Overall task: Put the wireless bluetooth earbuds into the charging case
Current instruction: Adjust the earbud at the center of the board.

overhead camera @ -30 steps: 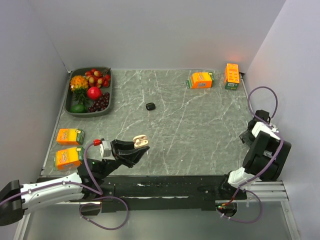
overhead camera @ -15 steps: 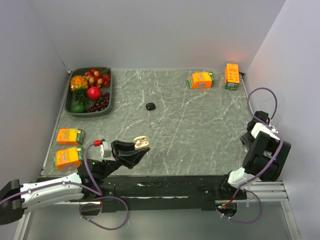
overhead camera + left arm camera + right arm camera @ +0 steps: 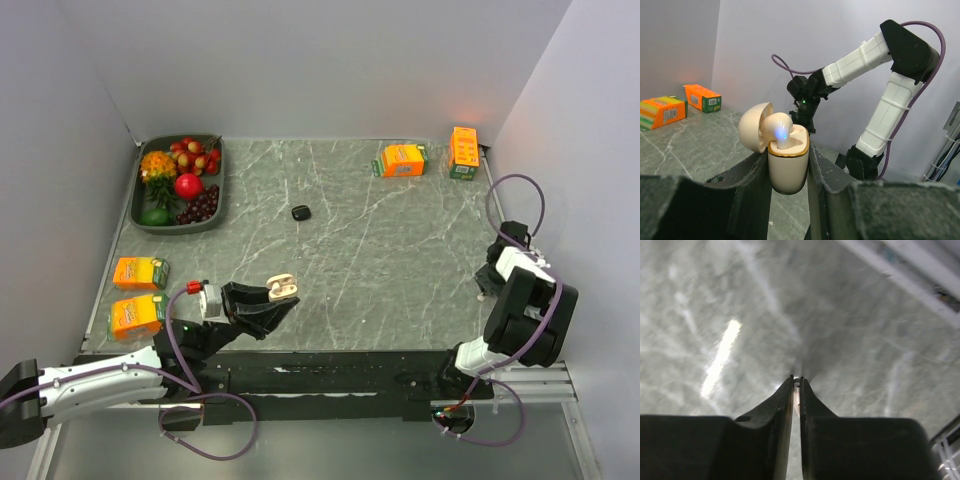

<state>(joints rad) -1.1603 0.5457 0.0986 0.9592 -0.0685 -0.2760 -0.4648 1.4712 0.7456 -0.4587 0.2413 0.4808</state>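
Observation:
My left gripper is shut on a cream charging case, held upright above the table's near edge with its lid open. In the left wrist view the case sits between the two dark fingers, and one white earbud with a blue light stands in it. My right gripper points down at the table by the right edge. In the right wrist view its tips pinch a tiny white earbud, mostly hidden between them.
A small black object lies mid-table. A grey tray of fruit stands at the back left. Two orange boxes lie at the left edge and two more at the back right. Grey walls close in on three sides.
The right gripper's jaws have closed from wide open to a narrow pinch, and that arm has shifted slightly to the left. The left gripper keeps its hold on the case, barely moving.

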